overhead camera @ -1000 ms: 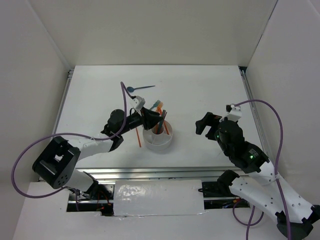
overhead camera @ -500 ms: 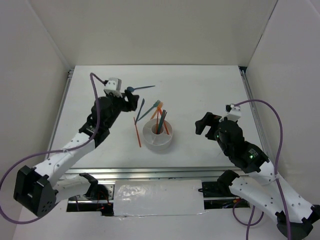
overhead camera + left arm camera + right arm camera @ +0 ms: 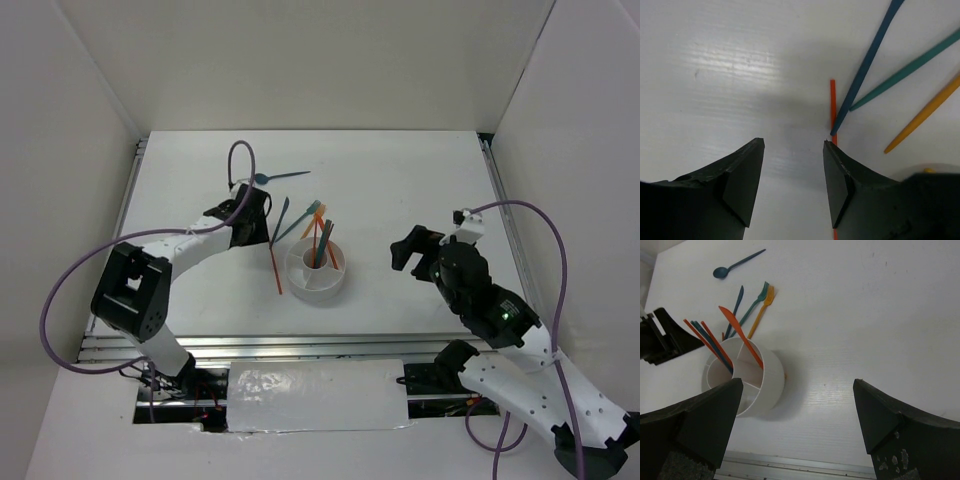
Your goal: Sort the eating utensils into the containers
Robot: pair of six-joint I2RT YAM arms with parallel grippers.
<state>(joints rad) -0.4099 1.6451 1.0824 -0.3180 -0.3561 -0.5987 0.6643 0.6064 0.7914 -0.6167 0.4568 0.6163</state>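
The round white holder (image 3: 300, 283) stands mid-table. In the right wrist view, one compartment of the holder (image 3: 772, 385) has orange and dark teal chopsticks (image 3: 710, 345) and another has an orange knife-like piece (image 3: 740, 335). An orange chopstick (image 3: 274, 265) lies on the table left of the holder. My left gripper (image 3: 256, 222) is open and empty low over the table. In the left wrist view the gripper (image 3: 794, 145) has the chopstick (image 3: 832, 107) just outside its right finger. A dark blue piece (image 3: 865, 65), a teal fork (image 3: 300, 220) and an orange fork (image 3: 760, 310) lie behind the holder. The blue spoon (image 3: 275, 178) lies farther back. My right gripper (image 3: 405, 250) is open and empty right of the holder.
White walls enclose the table on the left, back and right. A metal rail (image 3: 790, 470) runs along the near edge. Bare table lies between the holder and my right gripper (image 3: 797, 420).
My left gripper has left the holder, swung up and to the left, then come down open beside the orange chopstick on the table. The right arm has not moved.
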